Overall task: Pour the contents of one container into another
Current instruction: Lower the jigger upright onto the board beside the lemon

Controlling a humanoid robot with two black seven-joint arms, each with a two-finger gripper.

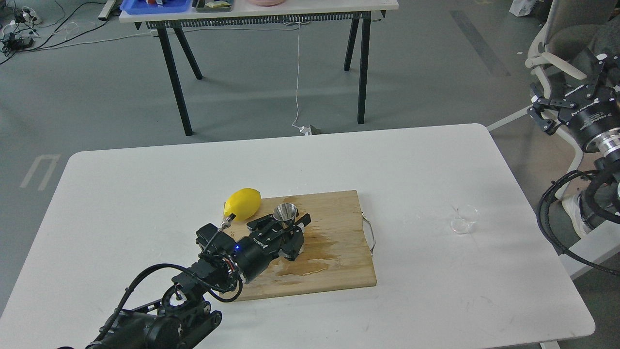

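The steel jigger (pixel 285 212) is held just over the wooden cutting board (pixel 339 213), near the middle of its back edge. My left gripper (pixel 286 229) reaches in from the lower left and is shut on the jigger's lower half, with a finger on either side. The tiny clear glass cup (pixel 463 219) stands on the white table to the right of the board, with no gripper near it. My right gripper (pixel 557 97) hangs open, high beyond the table's right edge, far from both containers.
A yellow lemon (pixel 243 203) lies just left of the jigger at the board's back left corner. A wet patch of liquid (pixel 310 257) spreads over the board's front middle. The board's metal handle (pixel 371 235) sticks out to the right. A chair (pixel 557 53) stands behind the right arm.
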